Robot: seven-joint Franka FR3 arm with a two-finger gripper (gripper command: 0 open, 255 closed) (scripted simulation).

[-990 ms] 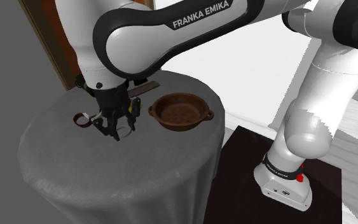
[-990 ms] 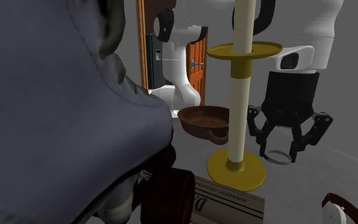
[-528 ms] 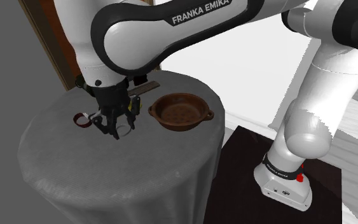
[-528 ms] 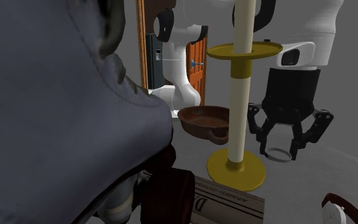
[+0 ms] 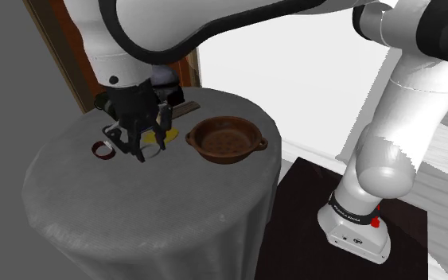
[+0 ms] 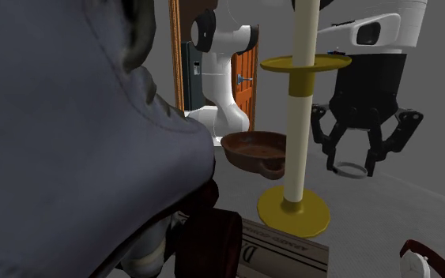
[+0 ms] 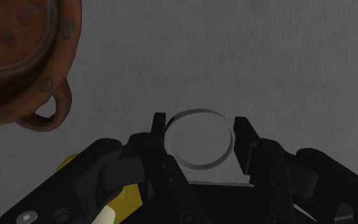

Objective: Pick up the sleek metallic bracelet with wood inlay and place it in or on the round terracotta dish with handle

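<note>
The bracelet is a pale grey ring, and my black gripper is shut on it, one finger on each side. In the second exterior view the gripper hangs above the table with the ring lifted off the cloth. In the shoulder view the gripper is over the grey-draped round table, just to the left of the dish. The round reddish-brown dish with loop handles stands upright on the table; it also appears as the dish and the dish.
A small dark red and white ring lies on the cloth beside the gripper. A yellow stand with a cream post rises next to the gripper, with a book near it. A dark draped shape blocks the second exterior view's left.
The gripper has risen from the tabletop, carrying the pale ring up with it. The dish and the small red ring have stayed in place.
</note>
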